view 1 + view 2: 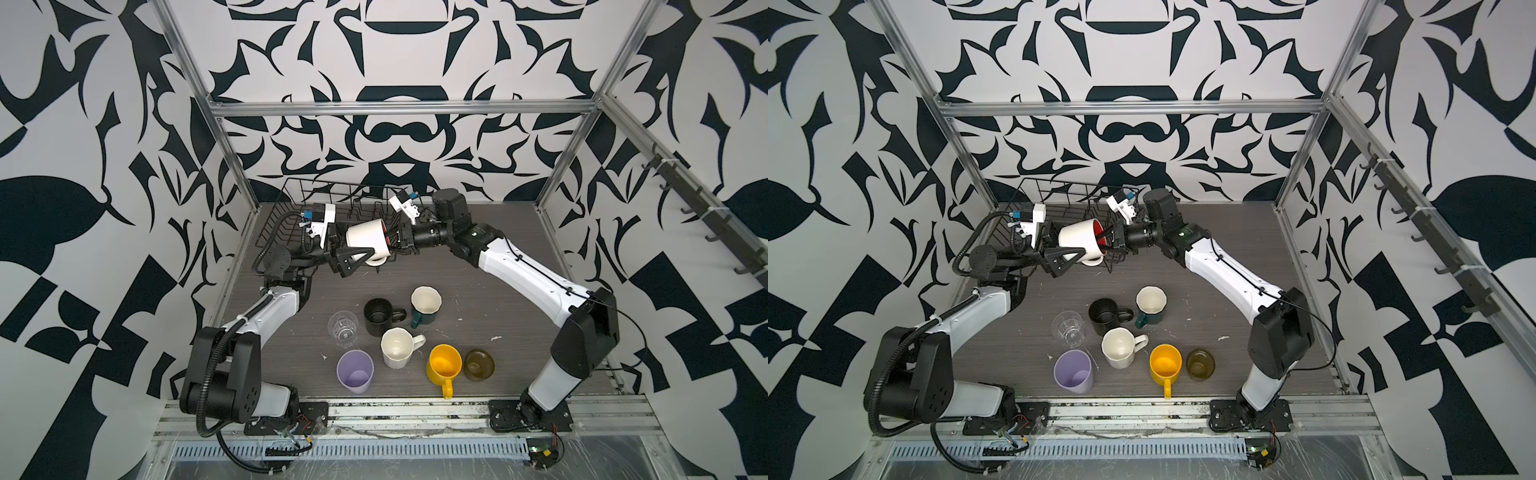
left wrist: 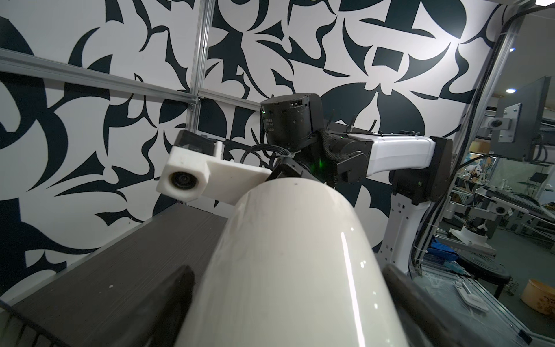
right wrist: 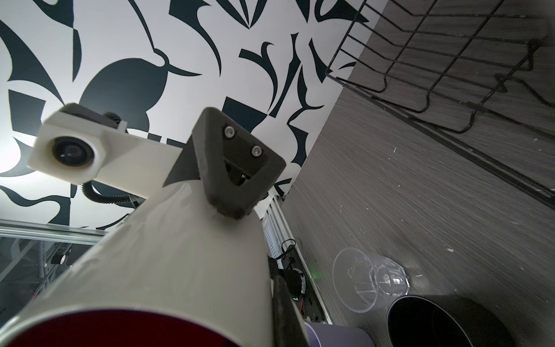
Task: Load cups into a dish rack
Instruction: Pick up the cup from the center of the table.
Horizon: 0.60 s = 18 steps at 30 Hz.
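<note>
Red-lined white mug [image 1: 365, 239] over rack [image 1: 274, 224] edge: right fingers [image 3: 285, 315] tight on rim, left fingers [image 3: 216, 180] wide astride.

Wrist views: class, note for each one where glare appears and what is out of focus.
Left wrist view: a bright glare streak runs down the glossy red-lined white ceramic mug, whose near end is soft. Right wrist view: the mug's red mouth is blurred, while the clear glass tumbler and black wire dish rack look sharp.
</note>
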Tool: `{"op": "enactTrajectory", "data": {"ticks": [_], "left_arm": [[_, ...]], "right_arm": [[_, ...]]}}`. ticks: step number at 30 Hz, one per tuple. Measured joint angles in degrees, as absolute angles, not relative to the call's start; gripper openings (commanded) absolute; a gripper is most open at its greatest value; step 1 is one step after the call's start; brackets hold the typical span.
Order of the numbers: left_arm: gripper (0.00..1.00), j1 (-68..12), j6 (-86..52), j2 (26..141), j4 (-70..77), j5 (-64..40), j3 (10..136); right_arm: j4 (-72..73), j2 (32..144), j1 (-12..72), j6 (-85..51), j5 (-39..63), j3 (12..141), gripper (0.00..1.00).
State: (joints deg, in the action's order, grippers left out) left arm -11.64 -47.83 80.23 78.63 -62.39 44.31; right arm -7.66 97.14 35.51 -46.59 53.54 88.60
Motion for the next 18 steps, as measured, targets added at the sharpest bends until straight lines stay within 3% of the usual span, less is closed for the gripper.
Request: {"op": "enactTrajectory", "data": {"ticks": [18], "left_arm": [[0.96,-12.0,-50.5,80.2,79.9,-64.8,44.4]], "right_arm": [[-3.7,97.8,36.4,-48.8,55.6,89.1,0.0]]}}
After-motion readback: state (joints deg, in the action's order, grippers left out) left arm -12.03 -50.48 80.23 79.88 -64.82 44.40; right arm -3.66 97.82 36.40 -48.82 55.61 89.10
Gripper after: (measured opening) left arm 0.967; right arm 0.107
